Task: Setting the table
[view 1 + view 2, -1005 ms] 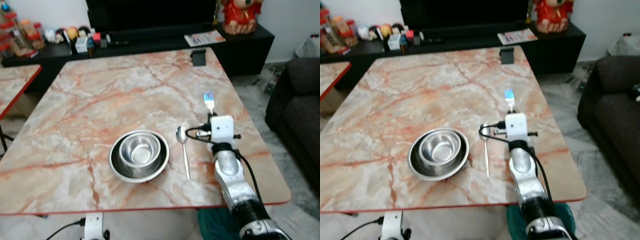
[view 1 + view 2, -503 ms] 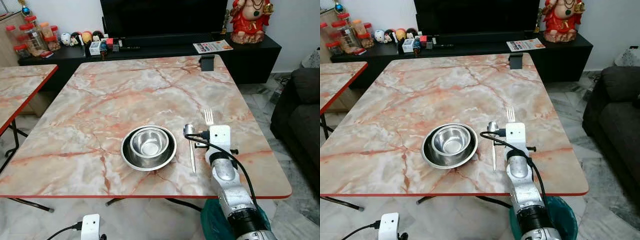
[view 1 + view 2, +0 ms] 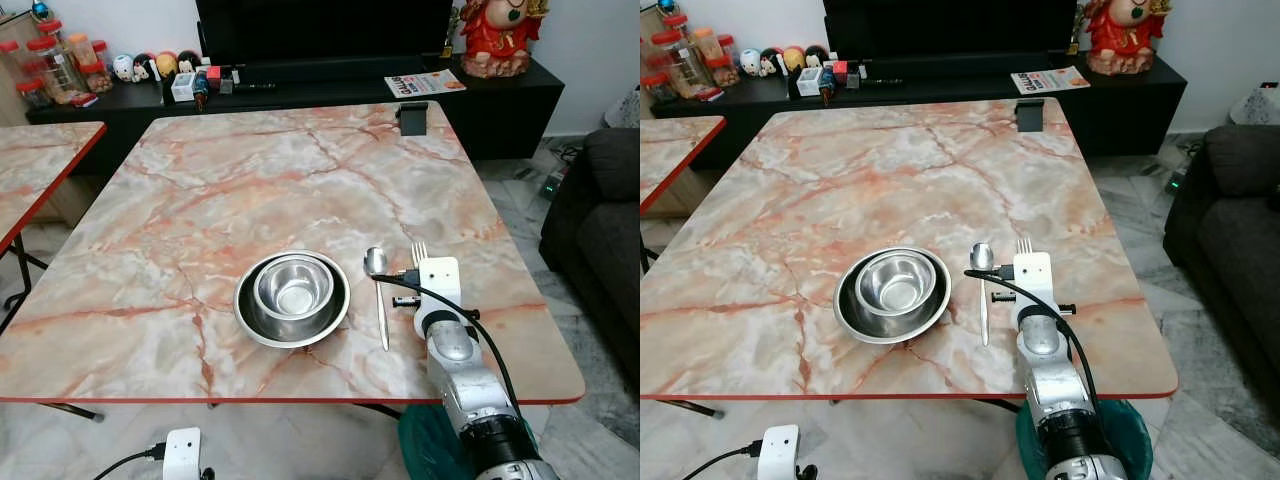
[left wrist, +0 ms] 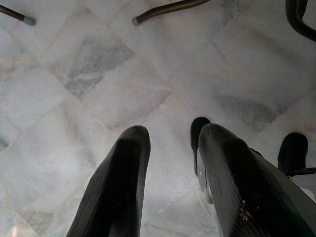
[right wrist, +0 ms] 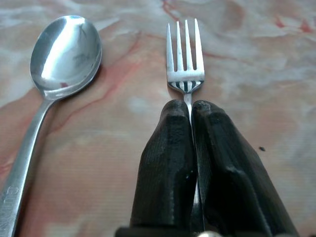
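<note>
Two nested steel bowls (image 3: 292, 297) sit on the marble table (image 3: 280, 180) near its front edge. Just right of them a steel spoon (image 3: 378, 295) lies with its bowl pointing away from me. My right gripper (image 5: 191, 111) is shut on a fork (image 5: 185, 54) by its handle. The fork (image 3: 419, 250) is parallel to the spoon (image 5: 64, 49), on its right, tines pointing away, very low over the tabletop; whether it touches I cannot tell. My left gripper (image 4: 173, 131) hangs open over the tiled floor.
A small black stand (image 3: 412, 117) sits at the table's far edge. Behind it runs a dark TV console (image 3: 300, 85) with jars and trinkets. A dark sofa (image 3: 610, 230) is on the right, a second marble table (image 3: 40, 160) on the left, a teal bin (image 3: 425, 440) below.
The head camera has shifted. The right gripper has brought the fork down from a raised position to just above the tabletop, beside the spoon. Bowls and spoon have stayed put.
</note>
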`<state>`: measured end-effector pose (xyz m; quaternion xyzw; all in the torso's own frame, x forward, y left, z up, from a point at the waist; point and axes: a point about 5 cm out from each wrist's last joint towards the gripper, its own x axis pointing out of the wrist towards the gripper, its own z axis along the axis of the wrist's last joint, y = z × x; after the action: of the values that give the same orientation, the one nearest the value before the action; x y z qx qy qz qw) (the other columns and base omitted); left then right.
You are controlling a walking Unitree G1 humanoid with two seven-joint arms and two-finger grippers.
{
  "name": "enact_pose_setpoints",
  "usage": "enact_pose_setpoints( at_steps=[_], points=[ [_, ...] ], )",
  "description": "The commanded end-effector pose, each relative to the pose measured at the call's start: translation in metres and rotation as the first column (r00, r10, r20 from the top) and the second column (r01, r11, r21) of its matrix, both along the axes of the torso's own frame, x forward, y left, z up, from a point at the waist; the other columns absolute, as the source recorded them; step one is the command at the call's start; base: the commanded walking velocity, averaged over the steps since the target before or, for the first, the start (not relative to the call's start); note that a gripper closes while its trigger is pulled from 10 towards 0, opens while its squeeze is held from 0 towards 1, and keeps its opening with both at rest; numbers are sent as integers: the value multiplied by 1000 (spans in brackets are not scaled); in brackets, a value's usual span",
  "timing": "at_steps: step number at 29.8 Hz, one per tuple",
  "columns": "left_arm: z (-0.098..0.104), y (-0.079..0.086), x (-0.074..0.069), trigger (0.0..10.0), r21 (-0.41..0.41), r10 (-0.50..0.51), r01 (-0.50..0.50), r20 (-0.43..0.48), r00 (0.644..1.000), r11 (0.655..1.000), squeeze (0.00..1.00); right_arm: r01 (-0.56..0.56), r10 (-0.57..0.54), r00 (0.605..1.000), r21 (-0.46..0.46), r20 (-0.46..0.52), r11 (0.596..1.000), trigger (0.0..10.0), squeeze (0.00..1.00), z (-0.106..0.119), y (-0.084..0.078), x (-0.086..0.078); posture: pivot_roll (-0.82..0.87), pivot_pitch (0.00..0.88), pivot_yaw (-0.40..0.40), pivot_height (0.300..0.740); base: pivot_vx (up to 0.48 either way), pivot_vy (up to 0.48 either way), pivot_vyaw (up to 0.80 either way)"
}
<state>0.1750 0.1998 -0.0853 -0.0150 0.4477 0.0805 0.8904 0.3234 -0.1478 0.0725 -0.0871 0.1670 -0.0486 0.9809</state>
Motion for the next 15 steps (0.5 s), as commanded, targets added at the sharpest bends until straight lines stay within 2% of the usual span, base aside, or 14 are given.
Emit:
enact_pose_setpoints(
  at_steps=[1,10,15],
  points=[
    [0,6,-2,10000,10,-2,2,-9,1000,1000,0,-13,13,1000,10,4,1000,10000,0,3,4,-1,-45,40,79,740,0,0,0],
    [0,7,-2,10000,14,-9,9,-9,1000,1000,0,-19,19,1000,24,-4,1000,10000,0,4,8,-1,-42,37,82,740,0,0,0],
    [1,8,-1,10000,13,-7,7,-7,1000,1000,0,18,-18,1000,8,-11,1000,10000,0,3,4,-3,-42,41,88,740,0,0,0]
  ],
)
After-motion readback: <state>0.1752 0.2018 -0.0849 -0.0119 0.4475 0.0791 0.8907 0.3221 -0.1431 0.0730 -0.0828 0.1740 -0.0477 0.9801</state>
